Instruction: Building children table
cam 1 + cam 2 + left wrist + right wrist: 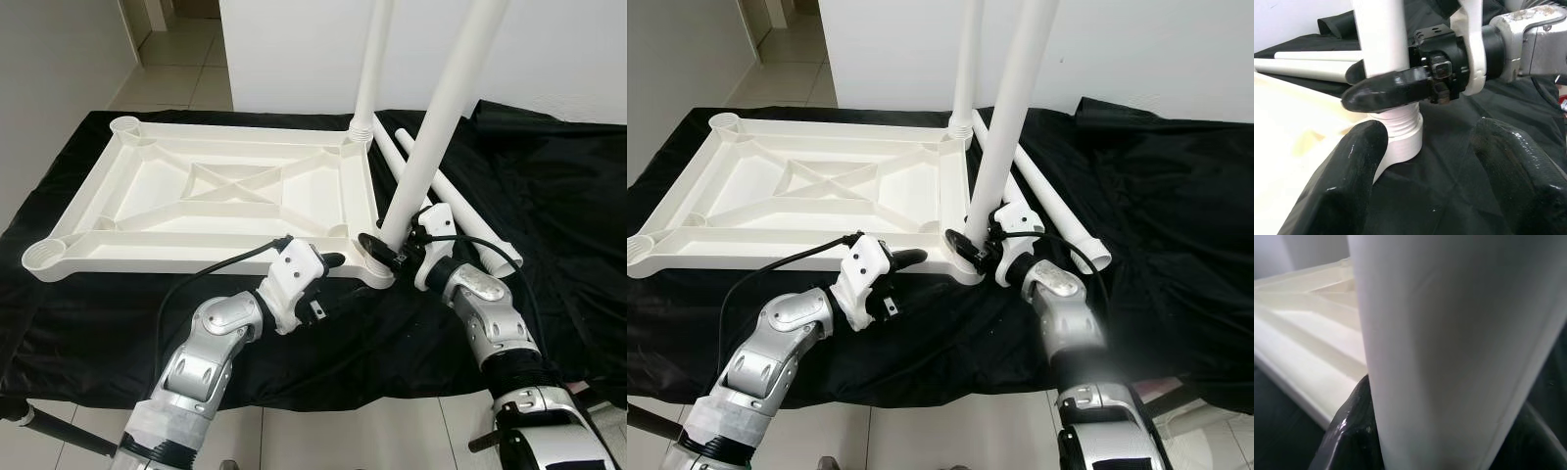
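While lying upside down on the black cloth (549,196) that covered the desk (294,377), the white tabletop (211,201) reached from the far left corner toward the middle, ribbed underside up. Stood upright in its far right corner socket: one white leg (370,69). Set into the near right corner socket (1400,142), leaning slightly: a second leg (441,108), its threaded end showing just above the socket rim. Pinched low down on this second leg, just above the socket, by the right gripper (397,250), black fingers (1386,90) pressed against both sides of the tube. Held just beside the tabletop's near edge, close to that same socket, the left gripper (328,264), fingers (1347,181) spread apart and gripping nothing, the socket in the gap between them. Lay flat on the cloth toward the right edge, side by side and just beside the tabletop: two more loose legs (460,211).
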You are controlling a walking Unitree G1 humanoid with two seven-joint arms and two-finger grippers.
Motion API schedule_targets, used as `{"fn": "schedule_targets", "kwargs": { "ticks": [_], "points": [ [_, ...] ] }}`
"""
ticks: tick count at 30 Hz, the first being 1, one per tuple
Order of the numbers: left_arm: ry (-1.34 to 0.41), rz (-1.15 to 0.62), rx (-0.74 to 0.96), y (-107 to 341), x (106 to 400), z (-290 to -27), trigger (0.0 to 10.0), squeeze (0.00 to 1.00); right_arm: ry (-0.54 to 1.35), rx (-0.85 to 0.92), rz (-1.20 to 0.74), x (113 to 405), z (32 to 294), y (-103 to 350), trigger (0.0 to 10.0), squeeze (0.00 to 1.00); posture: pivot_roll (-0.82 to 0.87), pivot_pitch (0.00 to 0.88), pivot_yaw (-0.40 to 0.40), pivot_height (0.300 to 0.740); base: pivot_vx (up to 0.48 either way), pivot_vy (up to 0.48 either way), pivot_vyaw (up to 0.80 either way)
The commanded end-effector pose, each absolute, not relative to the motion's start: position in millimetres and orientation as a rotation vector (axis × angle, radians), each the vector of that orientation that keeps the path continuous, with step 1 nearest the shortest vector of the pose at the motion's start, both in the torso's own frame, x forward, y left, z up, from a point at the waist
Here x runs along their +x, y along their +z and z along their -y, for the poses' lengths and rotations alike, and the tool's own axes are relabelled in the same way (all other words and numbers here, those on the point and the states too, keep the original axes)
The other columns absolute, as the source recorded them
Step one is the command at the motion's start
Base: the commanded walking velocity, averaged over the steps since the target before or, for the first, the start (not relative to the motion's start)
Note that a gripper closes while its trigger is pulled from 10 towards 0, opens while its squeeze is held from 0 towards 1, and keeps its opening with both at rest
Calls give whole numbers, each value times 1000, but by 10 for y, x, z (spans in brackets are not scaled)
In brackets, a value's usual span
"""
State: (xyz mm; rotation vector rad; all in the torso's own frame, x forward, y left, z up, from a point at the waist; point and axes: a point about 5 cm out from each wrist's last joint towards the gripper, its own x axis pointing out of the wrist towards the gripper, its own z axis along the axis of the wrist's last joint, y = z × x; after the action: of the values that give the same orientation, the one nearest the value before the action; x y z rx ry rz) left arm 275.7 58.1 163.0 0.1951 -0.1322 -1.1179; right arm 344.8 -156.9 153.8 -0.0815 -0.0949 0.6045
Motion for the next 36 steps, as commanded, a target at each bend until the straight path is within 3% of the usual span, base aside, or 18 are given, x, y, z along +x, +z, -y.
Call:
{"fn": "schedule_targets", "kwargs": {
  "ticks": [1,14,24,29,36],
  "points": [
    [-1055,128,186,1631,2776,-590,10000,0,547,-48,97,3450,1559,1561,10000,0,-47,77,-14,740,0,0,0],
    [-1048,131,166,1635,2770,-578,10000,0,320,-9,84,3344,1342,1524,10000,0,-58,80,-20,740,0,0,0],
    [-1052,127,164,1625,2771,-570,10000,0,-2,91,71,3268,1279,1480,10000,0,-59,86,-14,740,0,0,0],
    [-1054,125,168,1625,2765,-574,10000,0,2,151,88,3232,1128,1558,10000,0,-61,88,-11,740,0,0,0],
    [-1058,126,168,1627,2763,-562,10000,0,-4,151,98,3218,1128,1601,10000,0,-64,89,-11,740,0,0,0]
  ]
}}
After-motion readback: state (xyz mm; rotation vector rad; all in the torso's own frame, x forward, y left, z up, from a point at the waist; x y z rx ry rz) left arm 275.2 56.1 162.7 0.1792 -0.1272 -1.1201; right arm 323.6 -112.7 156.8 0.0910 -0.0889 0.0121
